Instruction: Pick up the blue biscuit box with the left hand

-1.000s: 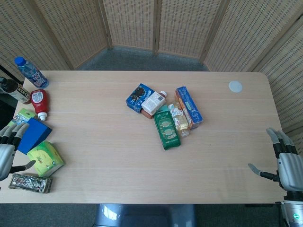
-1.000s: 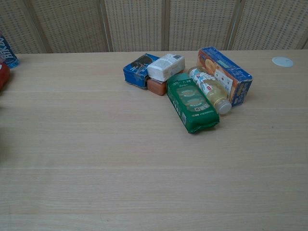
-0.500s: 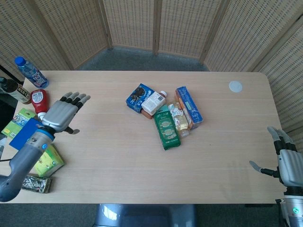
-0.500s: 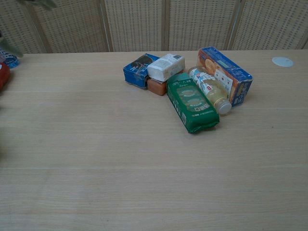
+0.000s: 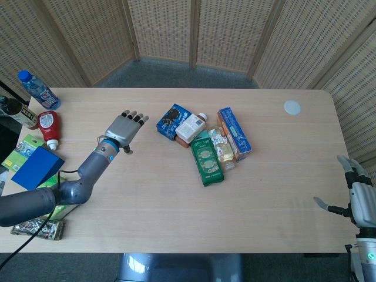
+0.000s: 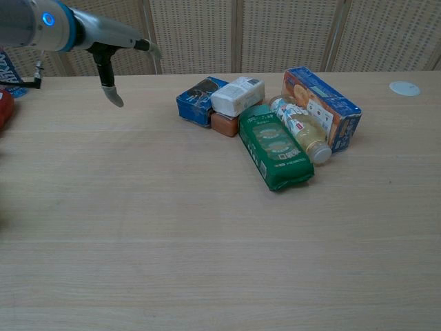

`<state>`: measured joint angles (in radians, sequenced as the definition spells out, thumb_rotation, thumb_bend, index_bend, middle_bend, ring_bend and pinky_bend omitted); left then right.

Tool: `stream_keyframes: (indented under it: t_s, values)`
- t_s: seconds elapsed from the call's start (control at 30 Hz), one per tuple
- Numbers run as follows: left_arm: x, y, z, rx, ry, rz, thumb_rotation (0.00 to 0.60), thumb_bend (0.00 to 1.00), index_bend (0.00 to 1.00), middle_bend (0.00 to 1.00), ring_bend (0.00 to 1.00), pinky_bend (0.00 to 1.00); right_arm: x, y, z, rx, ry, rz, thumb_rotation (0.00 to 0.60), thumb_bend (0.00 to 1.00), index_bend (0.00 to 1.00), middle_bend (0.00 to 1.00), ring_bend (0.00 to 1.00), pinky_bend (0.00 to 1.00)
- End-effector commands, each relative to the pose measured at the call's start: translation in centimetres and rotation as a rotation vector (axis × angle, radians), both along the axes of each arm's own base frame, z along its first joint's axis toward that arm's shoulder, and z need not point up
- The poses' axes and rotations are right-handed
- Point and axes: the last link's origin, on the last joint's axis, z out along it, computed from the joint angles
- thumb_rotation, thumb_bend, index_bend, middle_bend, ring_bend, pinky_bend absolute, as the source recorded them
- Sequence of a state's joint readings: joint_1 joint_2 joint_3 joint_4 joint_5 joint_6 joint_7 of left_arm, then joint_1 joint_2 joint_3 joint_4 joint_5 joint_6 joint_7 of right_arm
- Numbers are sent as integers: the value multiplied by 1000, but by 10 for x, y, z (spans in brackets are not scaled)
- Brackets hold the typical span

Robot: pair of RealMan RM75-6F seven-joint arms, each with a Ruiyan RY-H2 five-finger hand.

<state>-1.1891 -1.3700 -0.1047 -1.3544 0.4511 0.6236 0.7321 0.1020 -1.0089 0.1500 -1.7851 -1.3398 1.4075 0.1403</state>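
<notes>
The blue biscuit box (image 5: 170, 120) (image 6: 196, 101), printed with dark cookies, lies at the left end of a cluster of groceries in the middle of the table. A white carton (image 5: 190, 127) leans against its right side. My left hand (image 5: 124, 127) (image 6: 103, 48) hovers above the table just left of the box, fingers spread and pointing toward the far edge, holding nothing and not touching the box. My right hand (image 5: 359, 197) hangs open off the table's right front corner.
Beside the carton lie a green packet (image 5: 207, 158), a small drink bottle (image 5: 221, 148) and a long blue-and-orange box (image 5: 235, 133). Bottles (image 5: 36, 89), a red sauce bottle (image 5: 49, 126), a plain blue box (image 5: 36, 167) and snack packs crowd the left edge. A white lid (image 5: 292, 107) sits far right.
My left arm has swung from the table's left edge rightward and forward, ending close to the biscuit box. The right hand has dropped slightly. The groceries have not moved.
</notes>
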Motion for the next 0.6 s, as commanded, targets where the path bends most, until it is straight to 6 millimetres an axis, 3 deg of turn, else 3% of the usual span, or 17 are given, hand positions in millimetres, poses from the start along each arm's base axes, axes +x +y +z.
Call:
stream_keyframes:
  t_s: [0.03, 0.6]
  values:
    - [10, 7, -19, -17, 39, -9, 600, 0, 0, 0, 0, 0, -2, -2, 0, 0, -1, -6, 524, 0, 0, 0, 0, 0]
    - [30, 41, -80, -18, 139, 3, 600, 0, 0, 0, 0, 0, -10, -6, 1, 2, -13, -39, 528, 0, 0, 0, 0, 0]
